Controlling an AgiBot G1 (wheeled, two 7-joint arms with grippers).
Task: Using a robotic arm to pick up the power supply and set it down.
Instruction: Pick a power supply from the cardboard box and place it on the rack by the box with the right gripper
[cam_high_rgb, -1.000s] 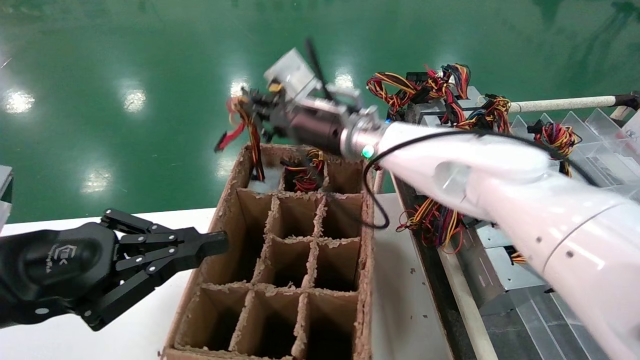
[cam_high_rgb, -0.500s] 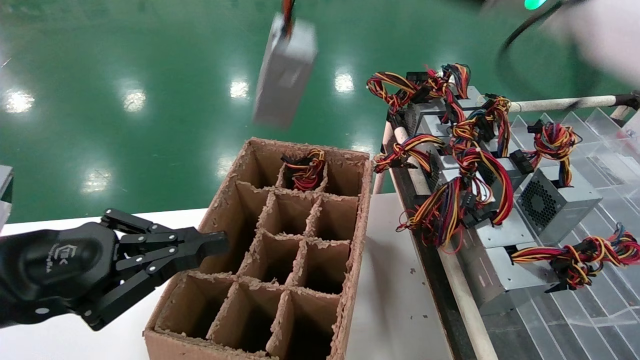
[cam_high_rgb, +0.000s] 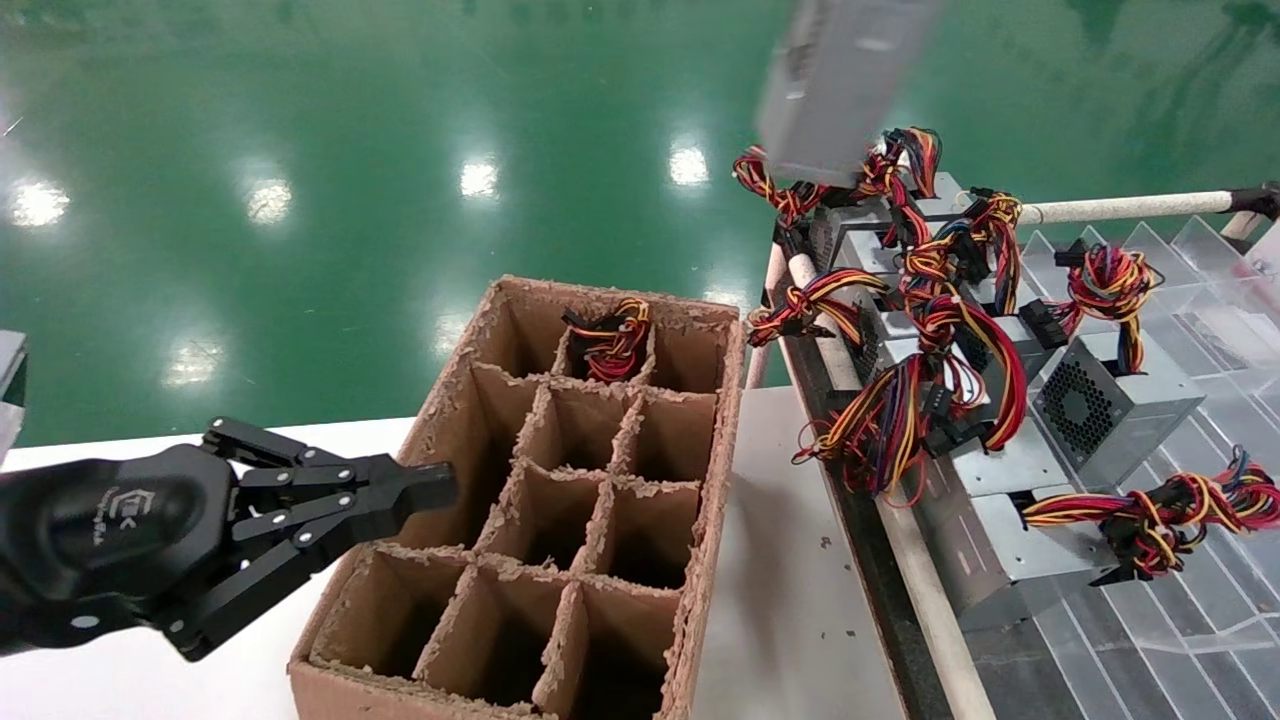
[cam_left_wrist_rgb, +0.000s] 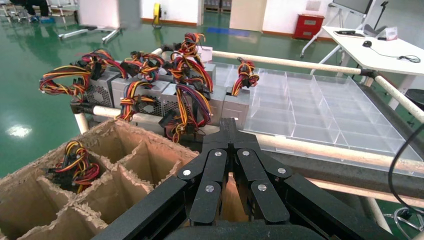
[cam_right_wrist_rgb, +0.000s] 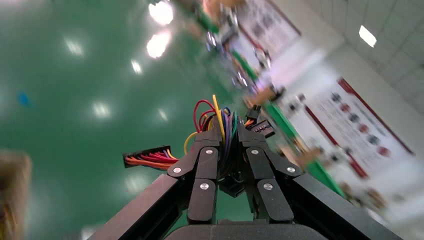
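The power supply (cam_high_rgb: 838, 85) is a grey metal box hanging high in the air at the top of the head view, above the far end of the rack. The right arm itself is out of the head view. In the right wrist view my right gripper (cam_right_wrist_rgb: 224, 132) is shut on the supply's wire bundle (cam_right_wrist_rgb: 220, 116) of red, yellow and purple wires, with a connector (cam_right_wrist_rgb: 145, 159) dangling beside it. The supply's body is hidden there. My left gripper (cam_high_rgb: 438, 486) is parked, shut and empty, beside the cardboard box's left wall; it shows again as the left gripper (cam_left_wrist_rgb: 229, 125).
A divided cardboard box (cam_high_rgb: 722, 400) stands on the white table (cam_high_rgb: 800, 600). Its far middle cell holds another unit's wires (cam_high_rgb: 610, 340). On the right, a rack holds several grey units (cam_high_rgb: 1110, 400) with tangled wire bundles (cam_high_rgb: 930, 390), over clear trays (cam_high_rgb: 1180, 620).
The right arm has lifted out of the head view. The hanging power supply swung from over the box's far end to the right, above the rack. The box shifted slightly a second ago.
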